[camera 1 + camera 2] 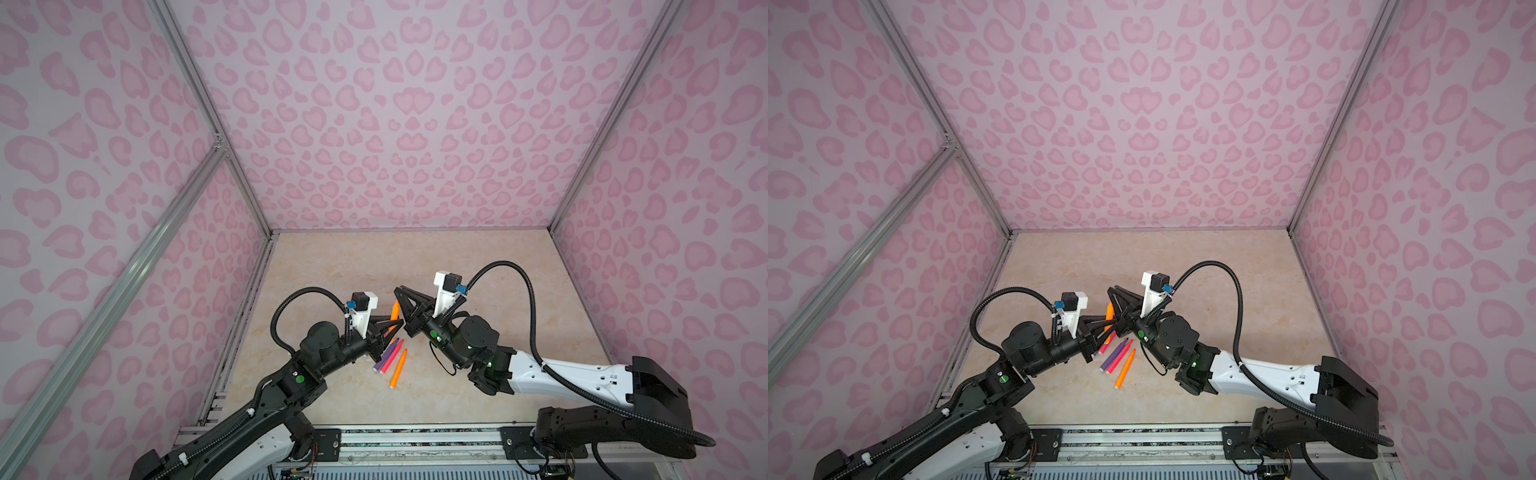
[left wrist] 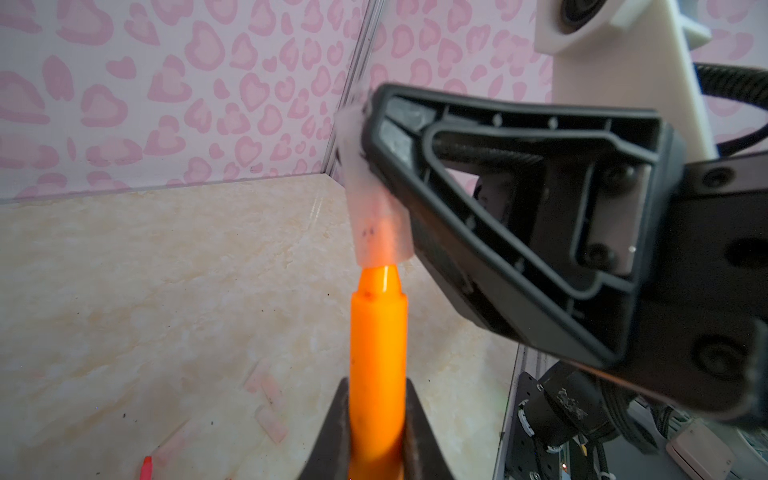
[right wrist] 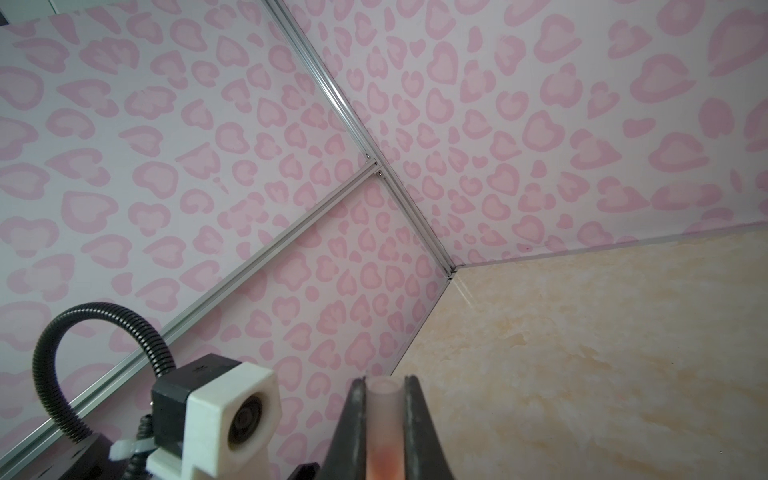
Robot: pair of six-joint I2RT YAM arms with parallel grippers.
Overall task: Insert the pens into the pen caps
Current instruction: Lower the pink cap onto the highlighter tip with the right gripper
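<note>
In both top views my left gripper (image 1: 397, 323) was clamped on one orange pen (image 1: 395, 311), my right gripper (image 1: 400, 291) sat at its 12 o'clock, and three loose pens (image 1: 392, 358), one purple, one pink and one orange, lay at its 6 o'clock. My left wrist view showed that pen's tip inside the mouth of the one cap (image 2: 378, 224) my right jaws pinched, with faint loose caps (image 2: 272, 424) too blurred to count. My right wrist view showed that one cap squeezed between tight jaws.
</note>
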